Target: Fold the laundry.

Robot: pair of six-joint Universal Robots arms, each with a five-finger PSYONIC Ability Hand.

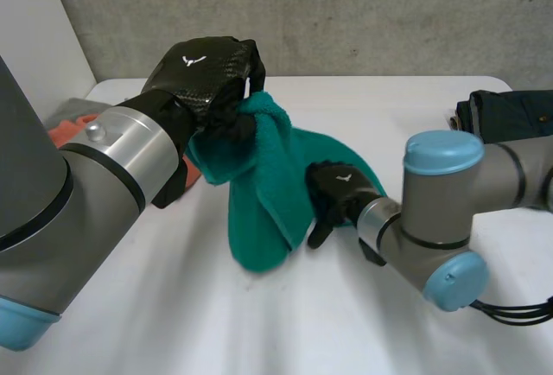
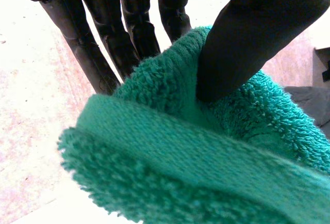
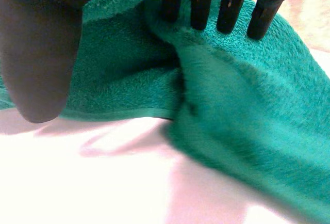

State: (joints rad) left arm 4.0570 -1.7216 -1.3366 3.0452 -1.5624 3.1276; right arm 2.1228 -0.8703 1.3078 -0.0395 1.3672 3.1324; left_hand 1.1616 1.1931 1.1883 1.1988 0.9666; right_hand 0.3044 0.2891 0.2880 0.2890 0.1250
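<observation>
While the left hand (image 1: pixel 206 68) is pinching the fluffy teal terry towel (image 1: pixel 259 211) bunched above the white worktop (image 1: pixel 173 306), the right hand (image 1: pixel 339 187) is resting straight fingers (image 3: pixel 203 7) against its side, so folding is seemingly only beginning.

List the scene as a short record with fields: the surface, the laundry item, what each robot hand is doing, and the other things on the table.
surface: white table
laundry item: green towel, bunched, top lifted, lower part on the table
lifting: left robot hand, thumb and fingers pinching the towel's raised top edge
steadying: right robot hand, straight fingers on the towel's lower part, thumb clear of it
other items: orange cloth behind the left arm; dark garment beyond the right arm
fold status: not yet folded
</observation>
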